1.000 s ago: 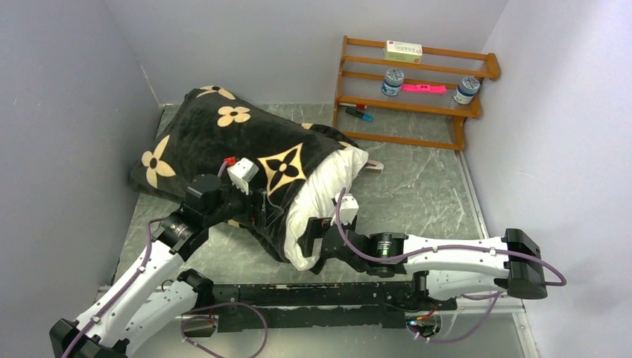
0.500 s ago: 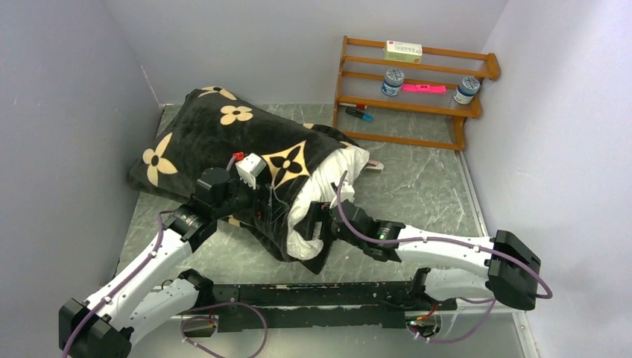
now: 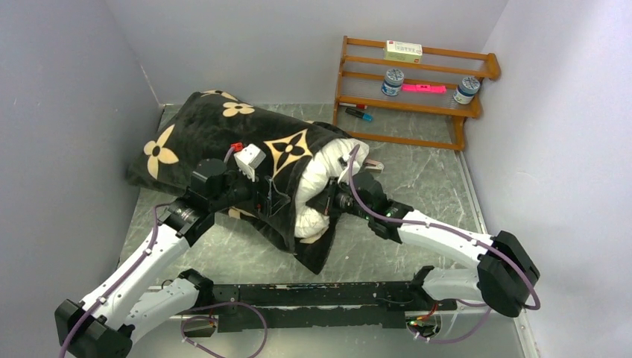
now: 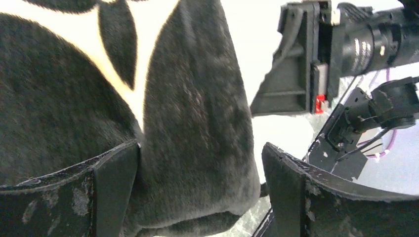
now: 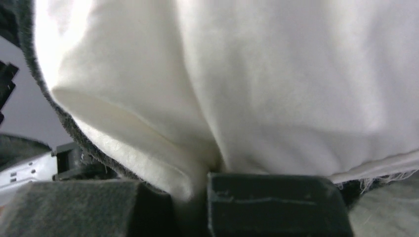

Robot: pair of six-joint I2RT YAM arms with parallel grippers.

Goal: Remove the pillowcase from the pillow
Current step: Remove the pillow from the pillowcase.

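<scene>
The pillowcase lies across the far left of the bench. Its closed end points toward the back-left corner, and its open mouth faces right, toward the middle. The pillow is mostly inside it. Only its white right end bulges out of the mouth, and a loose black flap of the cover hangs below that end toward the arms.

The left end effector sits at the near edge of the cover, just beside the mouth. In the left wrist view its fingers stand wide apart with a thick fold of black plush filling the gap between them. The fold is pressed against one finger and reaches the other, but it does not have the cover gripped.

The right end effector is at the exposed end of the pillow. In its wrist view the fingers are closed almost together on a pinch of white fabric.

A wooden rack stands against the back wall, close to the pillow.
</scene>
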